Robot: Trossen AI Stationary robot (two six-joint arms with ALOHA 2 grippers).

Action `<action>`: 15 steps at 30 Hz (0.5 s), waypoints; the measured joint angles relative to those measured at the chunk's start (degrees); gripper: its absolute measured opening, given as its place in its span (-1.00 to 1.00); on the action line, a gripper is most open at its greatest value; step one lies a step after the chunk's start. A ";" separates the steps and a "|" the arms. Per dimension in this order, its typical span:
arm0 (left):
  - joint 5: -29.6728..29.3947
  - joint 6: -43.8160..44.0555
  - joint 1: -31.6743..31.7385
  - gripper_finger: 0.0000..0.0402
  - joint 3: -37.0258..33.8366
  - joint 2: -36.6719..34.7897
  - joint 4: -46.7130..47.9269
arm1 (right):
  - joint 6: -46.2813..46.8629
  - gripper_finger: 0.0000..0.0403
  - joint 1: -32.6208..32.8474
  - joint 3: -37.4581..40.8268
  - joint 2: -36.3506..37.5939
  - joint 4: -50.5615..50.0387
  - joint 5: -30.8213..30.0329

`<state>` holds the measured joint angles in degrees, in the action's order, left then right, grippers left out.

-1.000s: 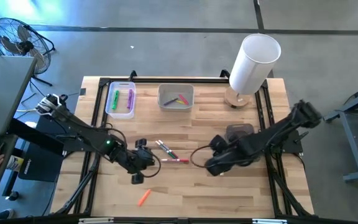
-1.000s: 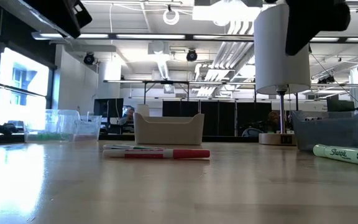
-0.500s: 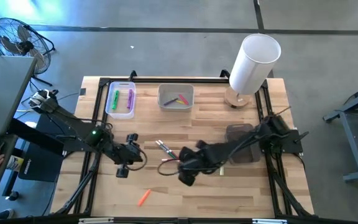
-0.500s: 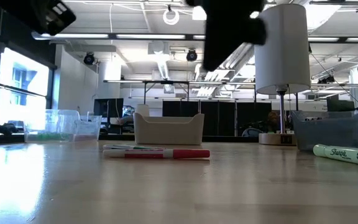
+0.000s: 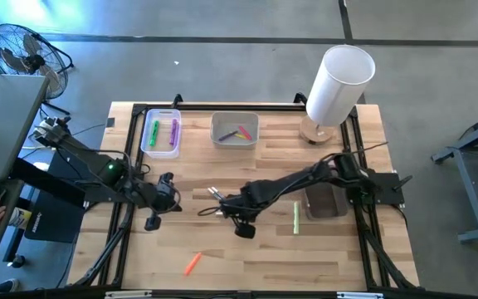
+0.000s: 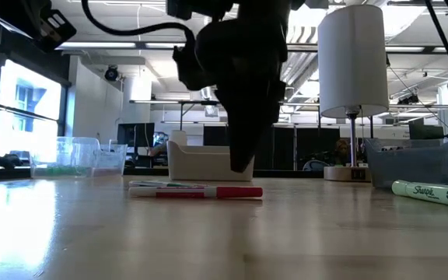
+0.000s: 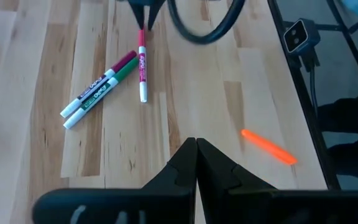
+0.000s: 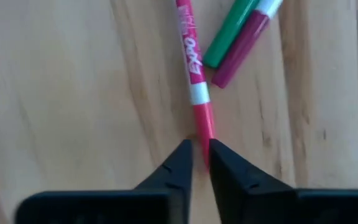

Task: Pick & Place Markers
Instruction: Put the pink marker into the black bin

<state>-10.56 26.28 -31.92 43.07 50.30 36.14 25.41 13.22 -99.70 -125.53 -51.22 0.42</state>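
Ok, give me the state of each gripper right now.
Left gripper: shut, empty, off to the table's left side.
Right gripper: fingers slightly apart over the end of the pink marker, not clamped on it.

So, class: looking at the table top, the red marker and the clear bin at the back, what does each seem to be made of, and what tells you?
Table top: wood, likely butcher block with a smooth sealed finish; pale joined strips with grain, faintly reflective in the low view.
Red marker: probably glossy plastic; smooth barrel with printed lettering.
Clear bin: apparently transparent plastic; the markers inside show through its walls.
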 joint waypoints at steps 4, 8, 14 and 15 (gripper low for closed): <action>0.02 -0.13 0.00 -1.00 -0.02 0.01 0.04 | -2.24 -0.54 -0.12 0.00 -0.16 1.19 -1.68; 0.04 -0.24 0.00 -1.00 -0.02 0.01 0.03 | -6.11 -0.38 -0.08 0.79 -0.16 3.93 -1.78; 0.03 -0.07 0.00 -1.00 -0.02 0.01 -0.24 | -6.39 -0.42 -0.10 4.83 -0.16 7.50 -2.10; 0.02 -0.07 0.00 -1.00 -0.02 0.01 -0.30 | -6.41 -0.44 -0.10 5.51 -0.16 7.82 -2.48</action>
<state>-10.55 26.22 -31.92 43.05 50.30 35.84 19.00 13.13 -94.19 -125.69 -43.40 -2.06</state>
